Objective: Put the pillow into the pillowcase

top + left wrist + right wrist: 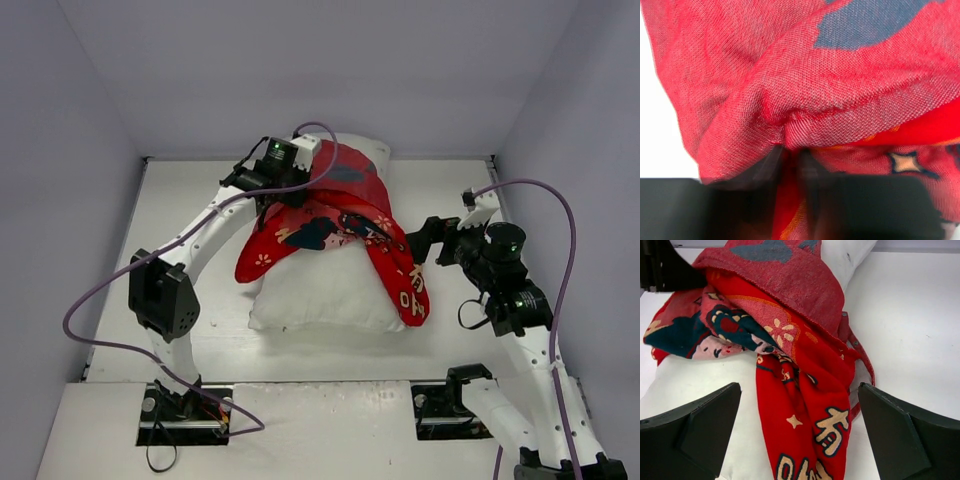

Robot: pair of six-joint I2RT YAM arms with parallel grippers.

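Red cloth is bunched between the closed jaws of our left gripper (792, 162), which pinches a fold of the pillowcase (345, 195) at its far left edge. Our right gripper (425, 240) has its jaws spread wide and holds nothing. Its fingers (690, 437) stand either side of a printed band of the cover that trails down the right side of the pillow (320, 295). The pillowcase lies crumpled over the pillow's far half; the near half is mostly bare white. The pillow rests on the white table (180, 210).
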